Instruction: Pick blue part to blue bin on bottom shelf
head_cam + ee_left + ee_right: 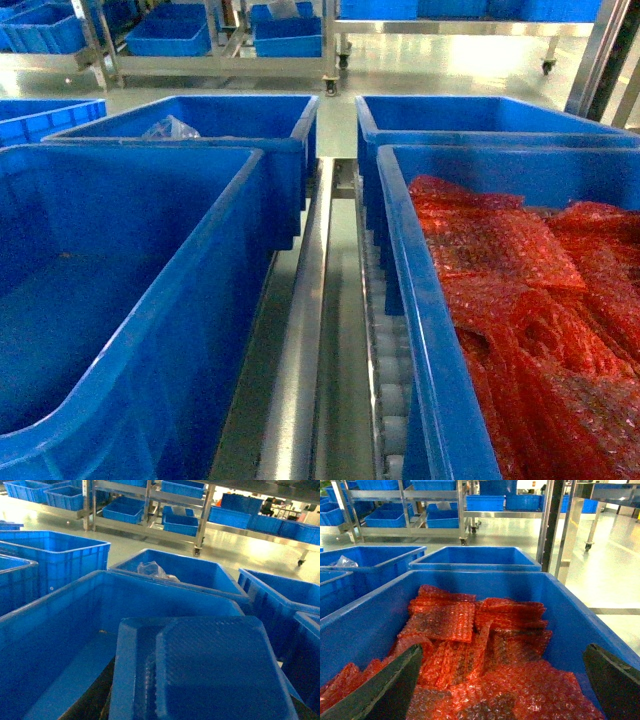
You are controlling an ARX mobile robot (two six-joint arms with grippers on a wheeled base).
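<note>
The blue part [210, 670], a flat textured plastic piece, fills the near field of the left wrist view. My left gripper [190, 712] is shut on it; dark fingers show at its lower left and lower right edges. The part hangs above the large empty blue bin [65, 635], which is the near left bin [110, 300] in the head view. That bin stands on the bottom shelf, whose steel rail [300, 350] and white rollers [392, 400] run down the middle. My right gripper [502, 680] is open over red bubble wrap [485, 650]. Neither gripper appears in the head view.
A blue bin of red bubble wrap [530, 320] stands at the near right. Behind are two more blue bins, the left one [200, 130] holding a clear plastic bag [170, 128]. Steel racks with blue bins [170, 35] stand across the floor.
</note>
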